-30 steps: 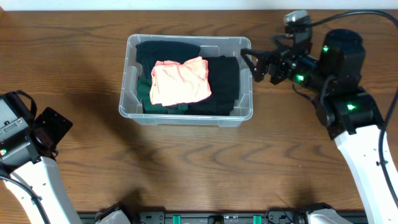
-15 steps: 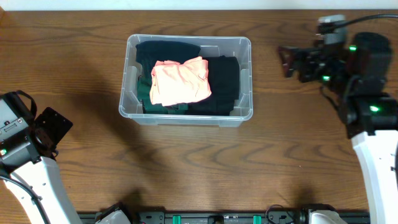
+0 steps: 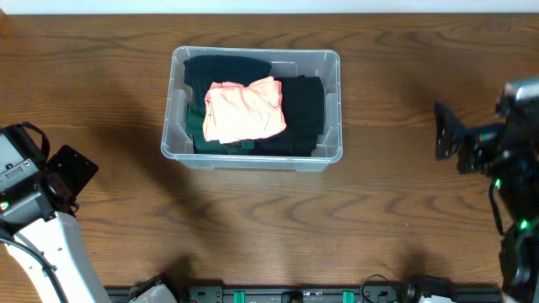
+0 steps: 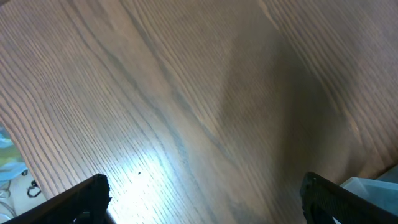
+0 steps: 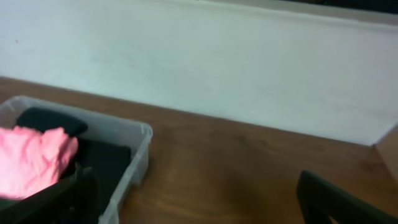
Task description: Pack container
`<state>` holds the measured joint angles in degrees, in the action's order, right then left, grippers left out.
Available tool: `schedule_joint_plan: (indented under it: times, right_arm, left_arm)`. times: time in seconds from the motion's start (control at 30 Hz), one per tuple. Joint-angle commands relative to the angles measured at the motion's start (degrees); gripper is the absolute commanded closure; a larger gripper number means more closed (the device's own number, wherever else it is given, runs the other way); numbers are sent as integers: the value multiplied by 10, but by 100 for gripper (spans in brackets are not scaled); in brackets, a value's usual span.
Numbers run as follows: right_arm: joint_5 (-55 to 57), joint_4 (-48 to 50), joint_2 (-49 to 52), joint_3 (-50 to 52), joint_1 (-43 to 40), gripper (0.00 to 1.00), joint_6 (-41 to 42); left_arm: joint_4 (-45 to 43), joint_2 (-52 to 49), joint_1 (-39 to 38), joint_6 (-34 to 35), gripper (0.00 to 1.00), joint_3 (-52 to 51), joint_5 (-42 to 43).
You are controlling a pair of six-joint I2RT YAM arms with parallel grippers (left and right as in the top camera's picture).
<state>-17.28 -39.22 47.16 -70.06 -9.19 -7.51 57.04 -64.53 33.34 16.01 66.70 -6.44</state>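
Note:
The clear plastic container [image 3: 335,101] stands at the table's back middle. It holds a peach-pink garment [image 3: 244,109] on top of black clothes [image 3: 305,114] and a green one [image 3: 195,124]. My right gripper [image 3: 444,131] is open and empty, well to the right of the container and above the table. In the right wrist view the right gripper [image 5: 199,202] faces the white wall and bare table, with the container off to the left. My left gripper [image 3: 74,172] is open and empty at the far left, over bare wood; its wrist view [image 4: 202,202] shows only wood between the jaws.
A white wall [image 5: 217,68] runs behind the table's back edge. A pale clear edge [image 4: 373,185] shows at the lower right of the left wrist view. Black rig hardware [image 3: 295,295] lines the table's front edge.
My right arm has pulled away from the container's right rim, moving right and toward the front. The left arm and the container's contents have not moved.

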Motion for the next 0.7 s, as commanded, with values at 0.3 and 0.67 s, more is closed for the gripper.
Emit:
schedule_joint_plan:
  times: [0.3,0.67]
  right_arm:
    - [3,112,-239,351,21,1,-24]
    - [3,79,-435,467,43,1,-2]
  left_arm:
    - [2,-2,3,-10,2,9,-9]
    - [2,-2,3,-10,2,9,-9]
